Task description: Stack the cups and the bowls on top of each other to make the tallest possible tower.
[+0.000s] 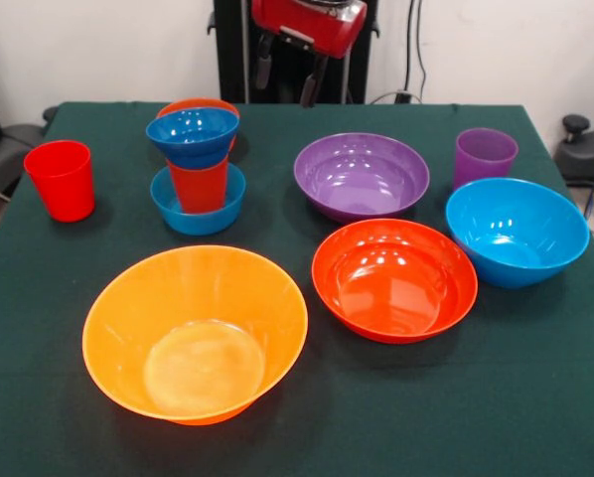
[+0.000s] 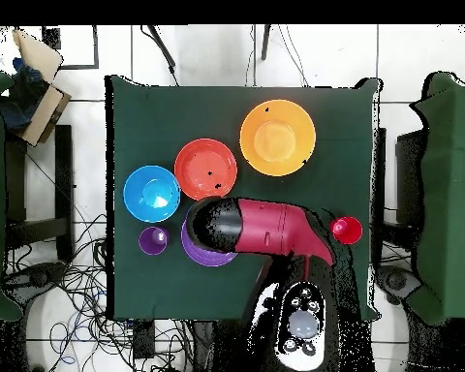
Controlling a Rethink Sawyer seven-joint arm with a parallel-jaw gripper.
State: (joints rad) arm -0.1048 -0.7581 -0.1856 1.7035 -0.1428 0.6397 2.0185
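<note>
A green cloth-covered table (image 1: 535, 417) is seen with bowls and cups spread over it. The large yellow-orange bowl (image 1: 196, 333) is set upright nearest the camera in the front view, empty, with nothing nested in it. Just beside it, toward the picture's right, the red-orange bowl (image 1: 394, 279) is placed upright; the two rims are close but apart. Further right the large light blue bowl (image 1: 517, 231) is seen, set upright. Behind these the purple bowl (image 1: 362, 176) is set, and the purple cup (image 1: 485, 156) is stood upright between it and the table's right edge.

At left rear a small stack is noted: a small light blue bowl (image 1: 198, 202) at the bottom, an orange-red cup (image 1: 199, 185) stood in it, and a dark blue bowl (image 1: 193, 136) resting on the cup. Behind this stack the rim of a small orange bowl (image 1: 198, 103) is partly visible. The red cup (image 1: 61, 179) is stood alone, well apart, near the table's left edge.

The gripper (image 1: 287, 75) is drawn back at the top of the front view, above the table's far edge, with nothing held; its fingers are set wide open. In the overhead view the arm (image 2: 261, 226) is laid across the purple bowl and hides the stack.
</note>
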